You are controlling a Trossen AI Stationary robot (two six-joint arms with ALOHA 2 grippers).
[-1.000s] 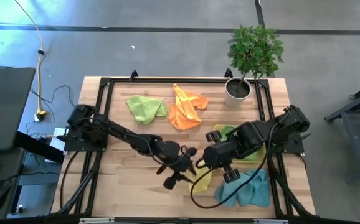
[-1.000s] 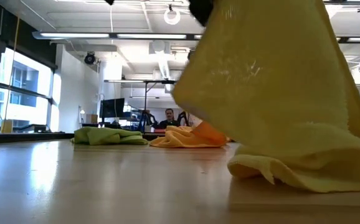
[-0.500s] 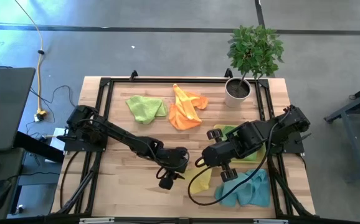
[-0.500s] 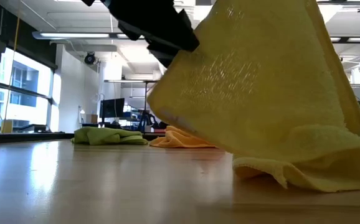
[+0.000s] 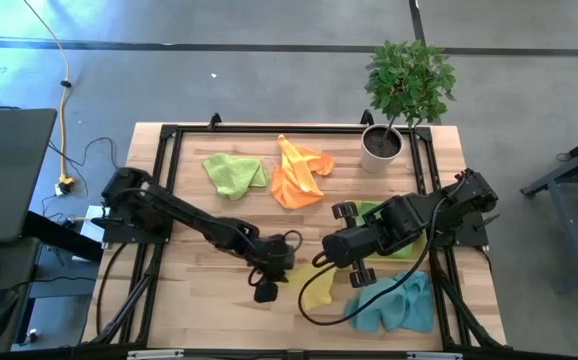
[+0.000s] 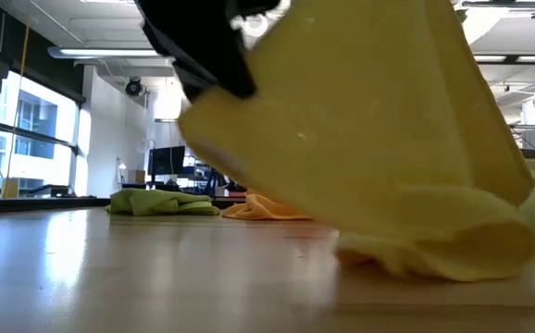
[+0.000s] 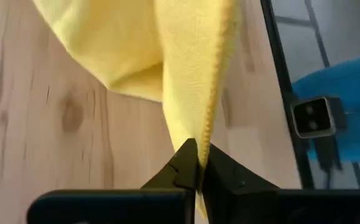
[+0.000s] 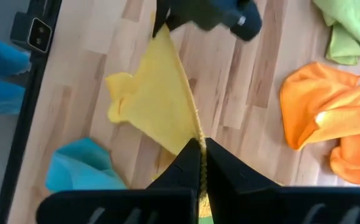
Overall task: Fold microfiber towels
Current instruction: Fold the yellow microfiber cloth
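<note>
Crowding yellow towel [image 5: 318, 287]: teal towel [image 5: 394, 303].

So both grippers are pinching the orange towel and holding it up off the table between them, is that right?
Not quite: the cloth held up between them is the yellow towel, as the right wrist view shows. The left gripper and the right gripper are both shut on its edge. The orange towel lies untouched farther back.
</note>
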